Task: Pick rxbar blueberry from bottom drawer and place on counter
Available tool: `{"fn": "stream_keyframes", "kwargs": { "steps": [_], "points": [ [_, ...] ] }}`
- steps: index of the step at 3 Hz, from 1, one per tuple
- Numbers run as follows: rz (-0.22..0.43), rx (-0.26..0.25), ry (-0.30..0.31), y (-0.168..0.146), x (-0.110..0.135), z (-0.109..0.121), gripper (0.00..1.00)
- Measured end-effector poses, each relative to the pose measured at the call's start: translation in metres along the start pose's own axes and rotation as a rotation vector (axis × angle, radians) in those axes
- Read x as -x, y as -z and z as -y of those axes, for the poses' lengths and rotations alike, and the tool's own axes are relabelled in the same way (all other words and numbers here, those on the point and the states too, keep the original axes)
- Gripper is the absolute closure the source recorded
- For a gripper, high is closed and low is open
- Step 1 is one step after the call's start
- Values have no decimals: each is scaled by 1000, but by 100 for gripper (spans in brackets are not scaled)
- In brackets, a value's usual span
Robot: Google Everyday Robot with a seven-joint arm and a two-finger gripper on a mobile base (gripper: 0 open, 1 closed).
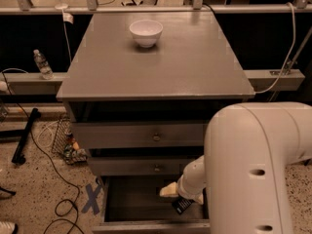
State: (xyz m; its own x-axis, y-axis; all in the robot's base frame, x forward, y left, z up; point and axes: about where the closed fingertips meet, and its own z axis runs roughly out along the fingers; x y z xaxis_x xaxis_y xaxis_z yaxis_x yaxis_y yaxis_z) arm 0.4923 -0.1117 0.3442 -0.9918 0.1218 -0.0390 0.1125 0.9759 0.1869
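Note:
The bottom drawer (130, 201) is pulled open, with a dark interior. The rxbar blueberry (181, 205), a small dark wrapper with white lettering, lies at the drawer's right front. My gripper (170, 191) is down inside the drawer, just above and left of the bar, very close to it. My white arm (253, 165) fills the right foreground and hides the drawer's right side. The grey counter (161, 67) is above, with a white bowl (146, 32) near its back.
Two shallower drawers with round knobs (156, 137) are above the open one, slightly pulled out. On the left floor are a wire basket (65, 143), black cables (48, 155), a blue tape cross (92, 199) and a water bottle (43, 65) on a ledge.

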Motion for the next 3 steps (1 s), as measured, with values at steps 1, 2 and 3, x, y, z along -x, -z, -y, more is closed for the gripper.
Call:
{"fn": "stream_keyframes", "kwargs": {
  "steps": [1,2,3],
  "points": [
    [0,41,-75,-37,4,-12,0],
    [-7,72,-175,-83,7,-10,0],
    [-19,81,-225,-117,8,-3,0]
  ]
}}
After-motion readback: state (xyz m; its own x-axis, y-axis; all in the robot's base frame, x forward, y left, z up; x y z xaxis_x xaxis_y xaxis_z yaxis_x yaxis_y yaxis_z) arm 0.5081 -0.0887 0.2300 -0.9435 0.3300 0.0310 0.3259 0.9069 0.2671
